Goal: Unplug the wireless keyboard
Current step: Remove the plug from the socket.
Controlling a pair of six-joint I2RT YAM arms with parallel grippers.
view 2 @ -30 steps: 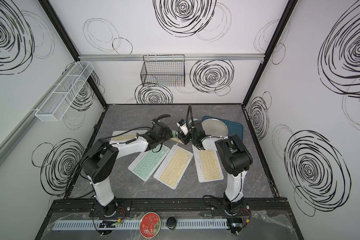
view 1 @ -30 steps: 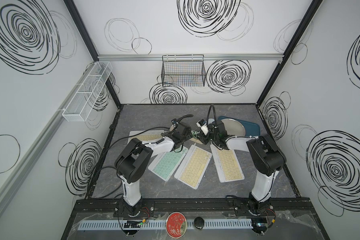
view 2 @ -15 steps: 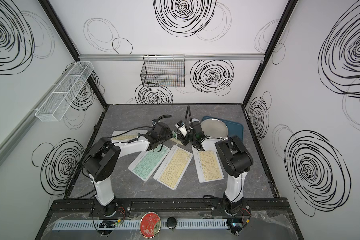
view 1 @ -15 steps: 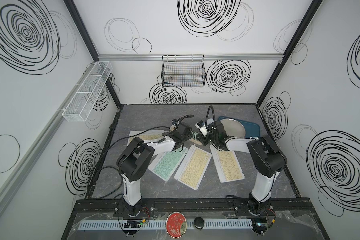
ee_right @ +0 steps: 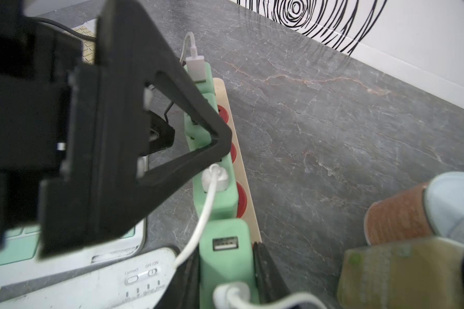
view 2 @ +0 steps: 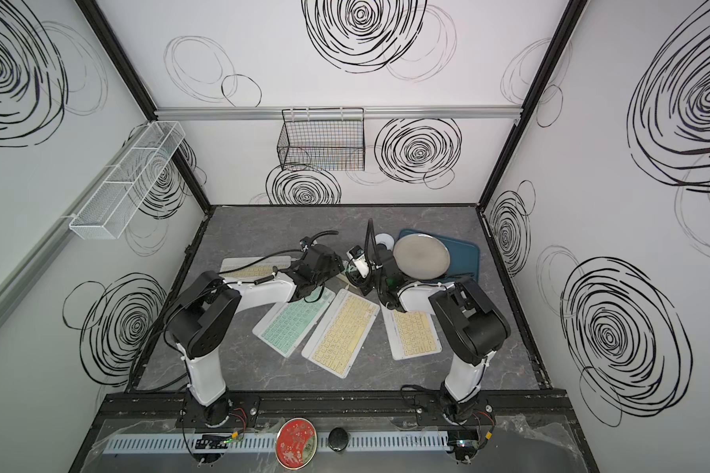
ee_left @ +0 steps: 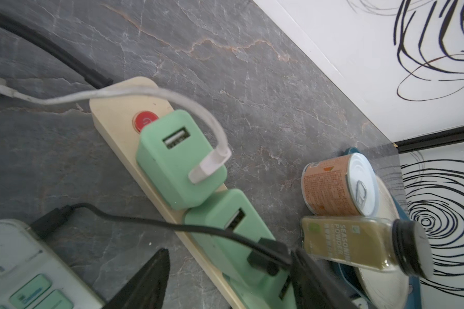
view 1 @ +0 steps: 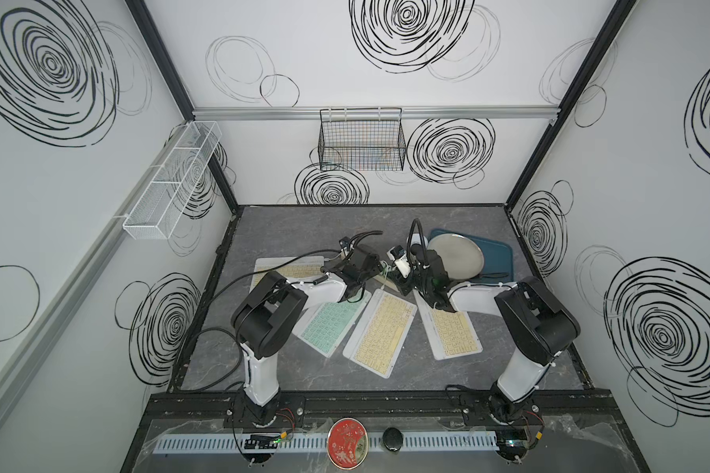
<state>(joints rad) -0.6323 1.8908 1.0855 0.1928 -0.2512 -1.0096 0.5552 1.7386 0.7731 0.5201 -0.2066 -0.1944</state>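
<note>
In both top views I am seeing the mint keyboard (view 1: 331,323) (view 2: 292,323) lying slantwise near the middle of the desk (view 1: 287,229). Its far end is sitting under the left arm (view 1: 324,293), and cream keyboards are lying on either side of it. Both arms are reaching over the power strip (view 1: 386,281) just behind the keyboards, with their wrists nearly meeting. The fingertips are showing too small there for me to read.

In the left wrist view the left gripper (ee_left: 229,252) is standing wide open and gripping nothing. Its fingers (ee_left: 148,281) are straddling a green charger (ee_left: 217,214) and the black plug (ee_left: 263,259) seated in it. The black cable (ee_left: 145,222) is running from that plug to a corner of the mint keyboard.

In the right wrist view the right gripper (ee_right: 223,250) is clamping the end charger (ee_right: 227,264) at the strip's end, a finger pressing against each side. One port on it is sitting bare, with a white plug (ee_right: 231,294) beside it.
</note>
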